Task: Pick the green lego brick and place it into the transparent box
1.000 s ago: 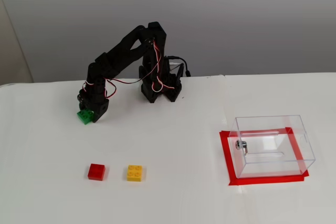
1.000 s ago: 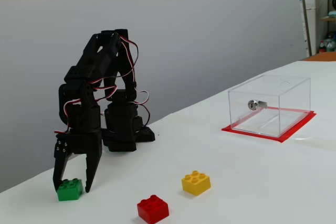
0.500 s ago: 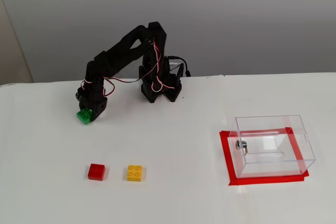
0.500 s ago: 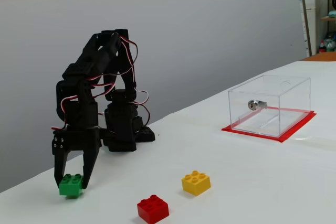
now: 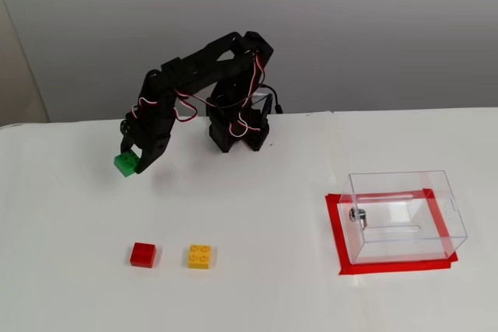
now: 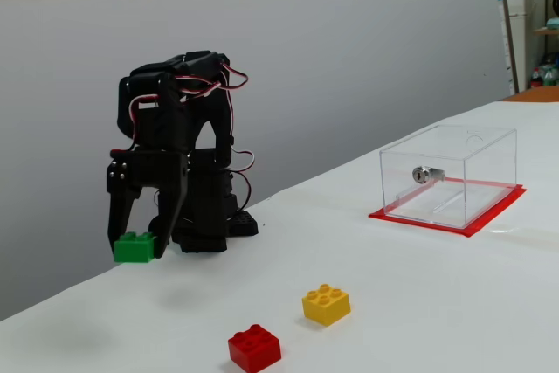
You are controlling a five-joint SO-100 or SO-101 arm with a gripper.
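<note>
The green lego brick (image 5: 125, 165) (image 6: 134, 248) hangs clear above the white table, pinched between the fingers of my black gripper (image 5: 128, 161) (image 6: 137, 246), which is shut on it. The arm reaches out to the left of its base in both fixed views. The transparent box (image 5: 405, 215) (image 6: 448, 175) stands far off to the right on a red taped patch, with a small metal fitting on one wall. It holds no brick.
A red brick (image 5: 142, 255) (image 6: 254, 348) and a yellow brick (image 5: 200, 256) (image 6: 326, 303) lie side by side on the table in front of the arm. The arm's base (image 5: 237, 131) stands at the back edge of the table.
The gripper has risen with the green brick, lifting it well off the table. The arm's upper links have folded back and up. The other bricks and the box have not moved.
</note>
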